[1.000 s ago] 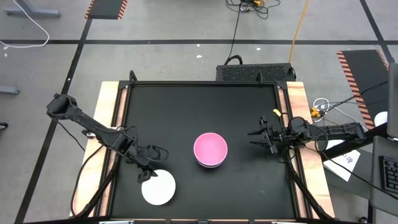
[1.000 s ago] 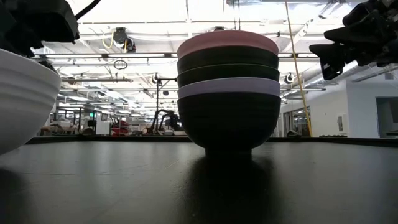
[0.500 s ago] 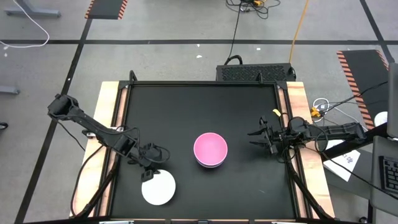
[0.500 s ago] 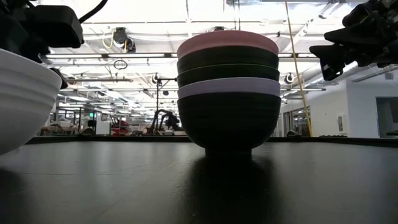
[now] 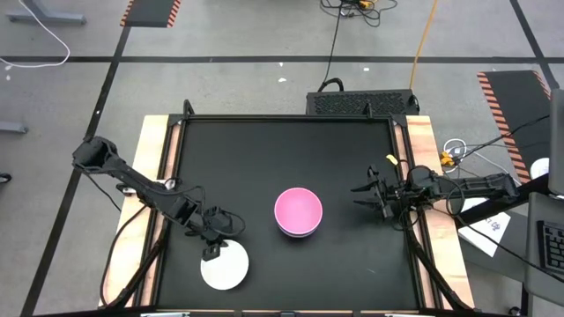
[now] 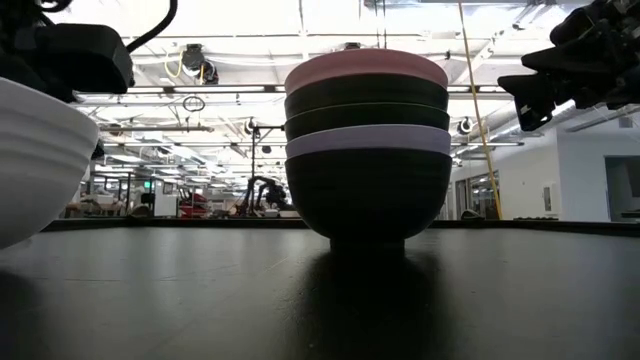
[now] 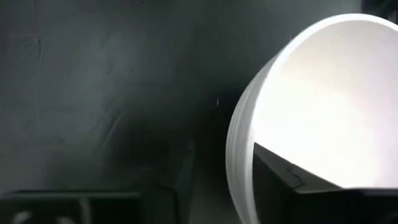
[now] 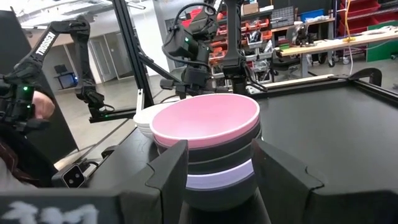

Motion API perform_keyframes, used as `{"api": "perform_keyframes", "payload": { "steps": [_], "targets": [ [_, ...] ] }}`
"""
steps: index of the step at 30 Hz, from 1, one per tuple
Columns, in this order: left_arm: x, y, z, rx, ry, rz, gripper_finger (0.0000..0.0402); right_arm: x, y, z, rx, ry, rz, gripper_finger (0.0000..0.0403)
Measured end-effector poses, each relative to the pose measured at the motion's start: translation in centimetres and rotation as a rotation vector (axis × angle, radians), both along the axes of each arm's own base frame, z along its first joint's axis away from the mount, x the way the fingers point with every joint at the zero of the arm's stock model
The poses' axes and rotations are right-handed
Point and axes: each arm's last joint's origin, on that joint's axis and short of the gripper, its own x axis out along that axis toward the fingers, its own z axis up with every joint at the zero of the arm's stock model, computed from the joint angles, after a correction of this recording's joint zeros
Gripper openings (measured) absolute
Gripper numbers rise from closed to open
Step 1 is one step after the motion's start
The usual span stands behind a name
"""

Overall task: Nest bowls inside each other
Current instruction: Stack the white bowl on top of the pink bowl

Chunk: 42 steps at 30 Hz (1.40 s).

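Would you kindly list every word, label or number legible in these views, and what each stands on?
"TROSSEN": white letters down the left arm, read in the right wrist view.
White marks at that view's lower left corner: too blurred to read.
Paper sheet beside the table: print too small to read.
Bowls: no text.

Grey floor (image 5: 247,84) with black lines (hazard-striped mats (image 5: 150,11)), workshop shelving (image 8: 261,25) behind.

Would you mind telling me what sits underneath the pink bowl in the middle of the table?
The pink bowl tops a nested stack: two black bowls, a lavender bowl, then another black bowl. Only their rims show; the insides are covered.
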Motion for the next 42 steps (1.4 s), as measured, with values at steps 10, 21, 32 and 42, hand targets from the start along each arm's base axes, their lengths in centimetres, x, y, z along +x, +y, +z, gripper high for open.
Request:
{"api": "perform_keyframes", "payload": {
  "steps": [10,21,32,42],
  "targets": [
    [0.8,-0.2,-0.5,0.049,-0.063,-0.027,0.0011,0.0,0.0,0.0,0.007,0.003,0.000,0.0169],
    [1.8,-0.4,1.6,0.079,-0.320,-0.075,0.0005,0.0,0.0,0.0,0.015,0.005,0.000,0.0169],
    [1.9,2.6,5.6,0.113,-0.499,0.026,0.0004,0.0,0.0,0.0,0.015,0.005,0.001,0.0169],
    [4.5,4.4,14.0,0.266,-0.528,-0.033,0.0004,0.0,0.0,-0.1,0.014,0.010,0.000,0.0169]
  ]
}}
